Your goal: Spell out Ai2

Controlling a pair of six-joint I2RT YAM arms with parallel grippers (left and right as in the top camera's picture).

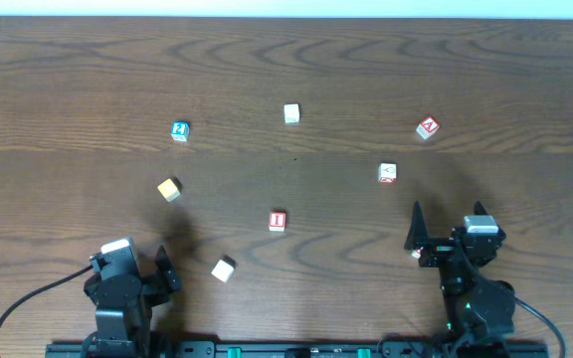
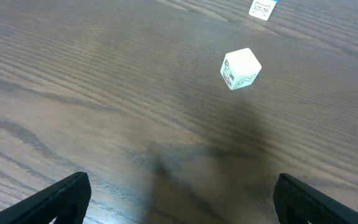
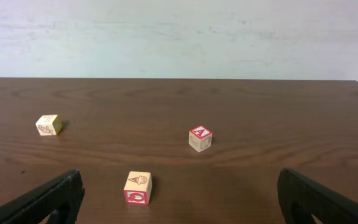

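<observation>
Several letter blocks lie scattered on the wooden table. A blue 2 block [image 1: 179, 130] is at the far left and shows at the top edge of the left wrist view [image 2: 263, 7]. A red I block [image 1: 278, 221] sits at the centre front. A red A block [image 1: 427, 127] [image 3: 200, 138] is at the far right. A block with a red face and an ice-cream picture [image 1: 387, 173] [image 3: 138, 187] lies ahead of my right gripper [image 1: 418, 239] [image 3: 179, 198], which is open and empty. My left gripper [image 1: 165, 270] [image 2: 179, 199] is open and empty over bare wood.
A tan block [image 1: 169, 189], white with green drawings in the left wrist view [image 2: 241, 68], lies ahead of the left gripper. A white block [image 1: 223, 268] sits at the front and another [image 1: 291, 113] [image 3: 48, 124] at the far centre.
</observation>
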